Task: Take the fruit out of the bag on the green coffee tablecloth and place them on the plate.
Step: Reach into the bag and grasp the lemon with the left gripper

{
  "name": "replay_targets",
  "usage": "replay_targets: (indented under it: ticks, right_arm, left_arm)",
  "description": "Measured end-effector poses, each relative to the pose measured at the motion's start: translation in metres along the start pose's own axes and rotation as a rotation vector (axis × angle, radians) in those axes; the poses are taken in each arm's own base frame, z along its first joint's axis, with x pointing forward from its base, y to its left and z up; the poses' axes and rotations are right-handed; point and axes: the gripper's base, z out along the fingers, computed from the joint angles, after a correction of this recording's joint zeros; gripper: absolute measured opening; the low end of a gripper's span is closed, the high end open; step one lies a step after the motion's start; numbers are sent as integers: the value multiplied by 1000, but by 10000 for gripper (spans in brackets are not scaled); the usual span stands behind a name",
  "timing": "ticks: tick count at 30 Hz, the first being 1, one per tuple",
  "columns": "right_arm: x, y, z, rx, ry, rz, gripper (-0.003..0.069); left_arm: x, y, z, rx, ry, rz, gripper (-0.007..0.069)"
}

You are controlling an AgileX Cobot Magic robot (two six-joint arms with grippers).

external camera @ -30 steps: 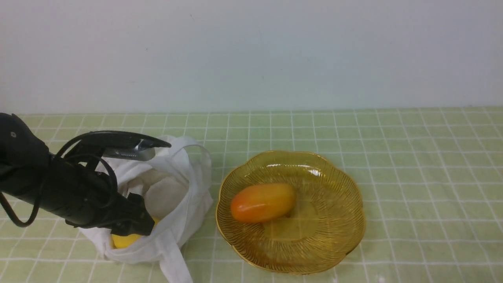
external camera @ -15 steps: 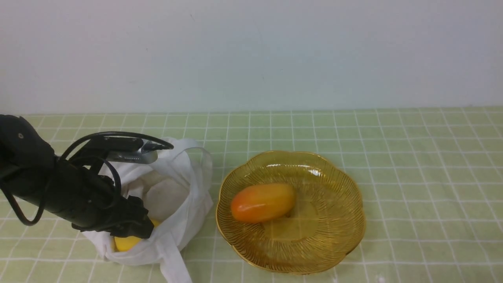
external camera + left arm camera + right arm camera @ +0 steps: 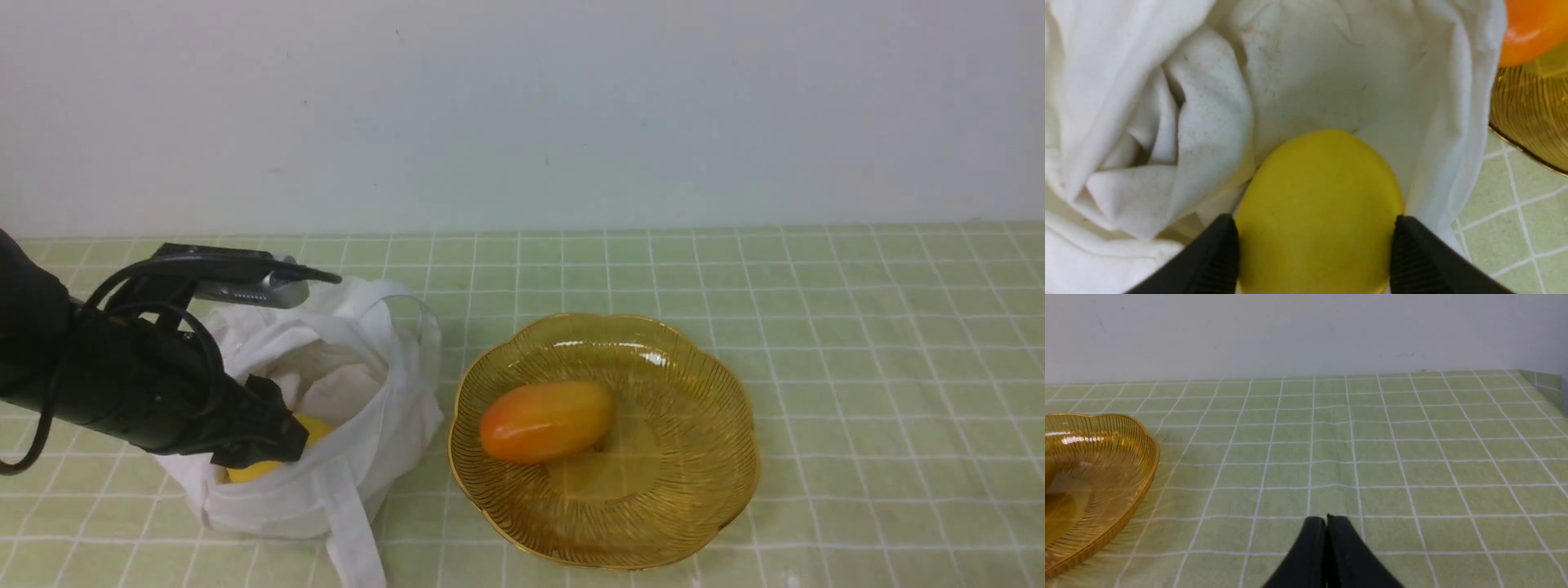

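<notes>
The yellow fruit (image 3: 265, 467) lies inside the open white bag (image 3: 367, 408) on the green tablecloth (image 3: 857, 327), left of the amber plate (image 3: 739, 425). My left gripper (image 3: 282, 445) reaches into the bag. In the left wrist view my left gripper (image 3: 1314, 222) is shut on the fruit (image 3: 1318, 196), one black finger on each side, with the bag cloth (image 3: 1306, 73) around it. My right gripper (image 3: 1326, 517) is shut and empty above the cloth (image 3: 1412, 457), right of the plate (image 3: 1141, 457). It is out of the front view.
A longer orange-red fruit (image 3: 545, 420) lies in the plate's left half; it also shows in the left wrist view (image 3: 1531, 24), beside the plate rim (image 3: 1531, 118). A bag strap (image 3: 351, 539) trails toward the front edge. A wall stands behind the table.
My left gripper has risen a little with the yellow fruit in it. The bag's near side has lifted and shifted with it. The plate has not moved.
</notes>
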Motion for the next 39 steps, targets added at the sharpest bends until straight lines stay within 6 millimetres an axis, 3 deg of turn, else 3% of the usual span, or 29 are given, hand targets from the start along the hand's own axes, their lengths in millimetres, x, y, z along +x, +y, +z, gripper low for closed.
replay_targets:
  ticks: [18,39]
  right_arm:
    - [0,0,0,0,0,0,-15]
    - [0,0,0,0,0,0,-15]
  left_arm:
    - [-5,9,13,-43,-26,-7,424]
    - [-9,12,19,-47,-56,-167,458]
